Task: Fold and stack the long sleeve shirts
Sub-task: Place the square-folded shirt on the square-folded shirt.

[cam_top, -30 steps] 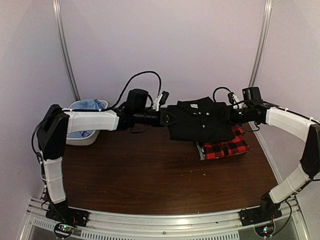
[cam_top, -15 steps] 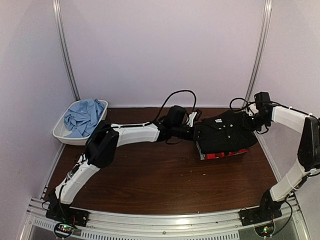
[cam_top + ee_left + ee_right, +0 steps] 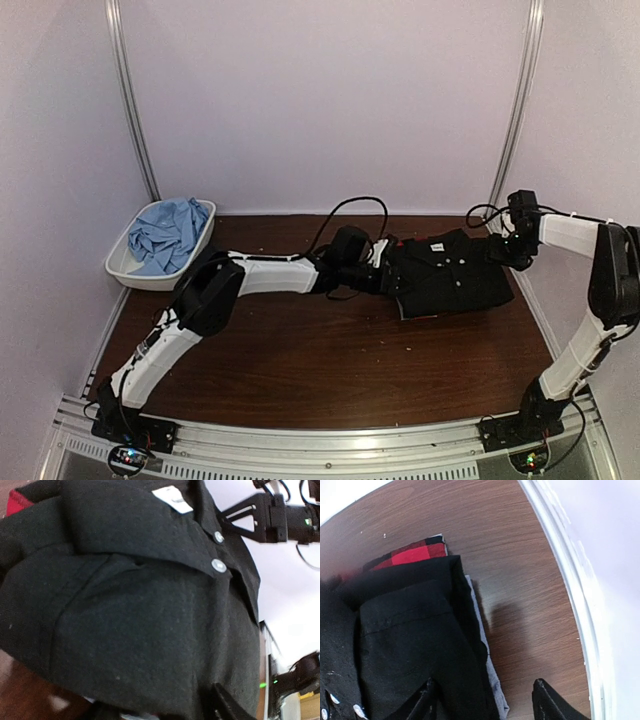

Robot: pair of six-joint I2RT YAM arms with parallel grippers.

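Observation:
The black collared shirt (image 3: 450, 282) lies folded on the stack at the right of the table, white neck label (image 3: 172, 494) and buttons facing up. The red-and-black plaid shirt (image 3: 407, 555) peeks out beneath it, also the plaid shirt (image 3: 17, 501) in the left wrist view. A pale blue-grey cloth edge (image 3: 491, 676) shows under both. My left gripper (image 3: 388, 277) is at the shirt's left edge, open, cloth lying across its jaws (image 3: 162, 711). My right gripper (image 3: 504, 254) is at the right edge, open (image 3: 485, 706), one finger over the black cloth, the other over bare wood.
A white basin (image 3: 123, 268) at the back left holds a crumpled light blue shirt (image 3: 165, 235). The table's right rail (image 3: 570, 580) runs close beside my right gripper. The back wall stands just behind the stack.
Both arms swung right and down, laying the black shirt over the plaid one. Both grippers went from shut on the shirt to open. The left arm no longer covers the basin.

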